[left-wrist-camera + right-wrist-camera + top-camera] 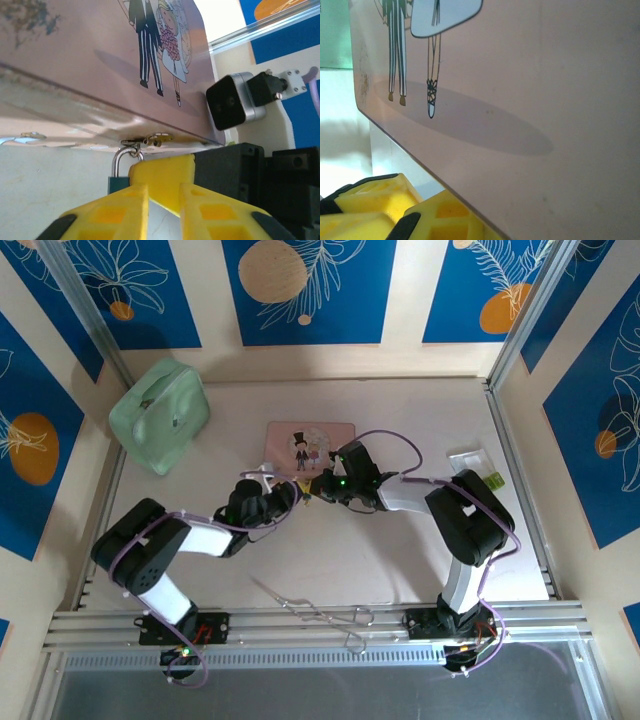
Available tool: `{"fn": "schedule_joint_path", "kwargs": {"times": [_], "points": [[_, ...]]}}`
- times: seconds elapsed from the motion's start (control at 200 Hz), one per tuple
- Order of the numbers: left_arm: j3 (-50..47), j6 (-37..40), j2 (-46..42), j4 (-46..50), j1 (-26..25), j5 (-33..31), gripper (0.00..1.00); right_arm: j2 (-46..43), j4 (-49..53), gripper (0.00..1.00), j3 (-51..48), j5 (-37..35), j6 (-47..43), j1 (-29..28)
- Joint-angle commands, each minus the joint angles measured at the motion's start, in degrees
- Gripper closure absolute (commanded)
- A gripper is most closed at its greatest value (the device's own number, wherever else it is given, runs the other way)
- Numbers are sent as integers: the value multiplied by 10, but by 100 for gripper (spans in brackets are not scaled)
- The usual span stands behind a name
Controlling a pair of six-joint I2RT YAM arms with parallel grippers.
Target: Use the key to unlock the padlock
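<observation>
While the left fingers [125, 210] stand nearly together with only a slim gap showing, I cannot tell whether they are clamping anything. No object is seen in the gap itself. The right fingers [375, 197] are clenched tight; whether the key is pinched inside them I cannot tell.

Just past the tip of the left-hand finger sits the padlock [118, 183]. Its blue body peeks out behind that finger, and its silver shackle [125, 152] is looped up into the small hasp [156, 138] on the lower front edge of the pink box [100, 60]. The lock's long axis runs from the hasp straight down, so its broad face probably faces the left fingers. In the left wrist view a yellow tip, likely the right arm's, lies just beside the lock. Both arms are close; the right one looks nearest the body.

From above, the two arms meet at the box's near edge. The box wall closes off the far side. Bare desk [330, 560] lies open toward the bases, with the forceps [320, 612] well apart by the front rail and a green pouch [160, 415] far off to the left.
</observation>
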State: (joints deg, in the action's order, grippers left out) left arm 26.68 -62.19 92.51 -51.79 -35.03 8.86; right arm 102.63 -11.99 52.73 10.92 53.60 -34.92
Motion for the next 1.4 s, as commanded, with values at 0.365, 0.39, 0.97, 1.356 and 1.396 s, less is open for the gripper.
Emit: {"fn": "schedule_joint_path", "kwargs": {"times": [0.365, 0.39, 0.97, 1.356, 1.396], "points": [[22, -17, 32, 57, 4, -14, 94, -1, 71, 100, -27, 29, 32, -2], [22, -20, 36, 55, 4, -14, 94, -1, 70, 100, -27, 29, 32, -2], [59, -21, 73, 66, 2, -5, 97, 5, 66, 100, -18, 46, 32, -7], [73, -3, 55, 99, 2, 9, 91, -4, 86, 100, -18, 70, 13, 5], [76, 0, 55, 104, 2, 9, 92, -4, 84, 100, -18, 72, 13, 5]]}}
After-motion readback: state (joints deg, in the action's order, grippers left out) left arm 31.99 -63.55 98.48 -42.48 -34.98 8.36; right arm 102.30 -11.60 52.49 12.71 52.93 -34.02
